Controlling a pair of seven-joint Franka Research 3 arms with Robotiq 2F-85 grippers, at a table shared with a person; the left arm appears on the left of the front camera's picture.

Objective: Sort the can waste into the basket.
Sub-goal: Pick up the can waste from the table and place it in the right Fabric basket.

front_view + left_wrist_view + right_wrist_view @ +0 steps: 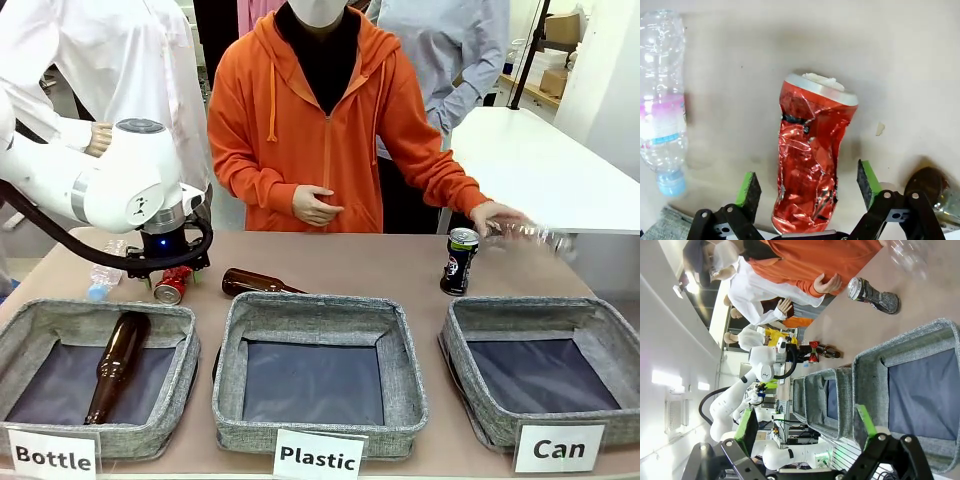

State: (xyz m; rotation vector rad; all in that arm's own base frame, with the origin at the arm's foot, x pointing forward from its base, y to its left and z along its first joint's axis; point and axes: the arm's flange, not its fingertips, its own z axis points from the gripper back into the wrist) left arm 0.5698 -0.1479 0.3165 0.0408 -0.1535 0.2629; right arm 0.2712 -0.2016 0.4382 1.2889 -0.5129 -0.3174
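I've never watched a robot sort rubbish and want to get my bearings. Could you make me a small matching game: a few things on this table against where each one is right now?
Things
1. crushed red can
2. dark can
3. Bottle basket
4. clear bottle

Places
a. stands upright on the table behind the Can basket
b. holds a brown bottle
c. lies between the open fingers of the left gripper
d. lies on the table, outside those fingers

Pairs: 1-c, 2-a, 3-b, 4-d
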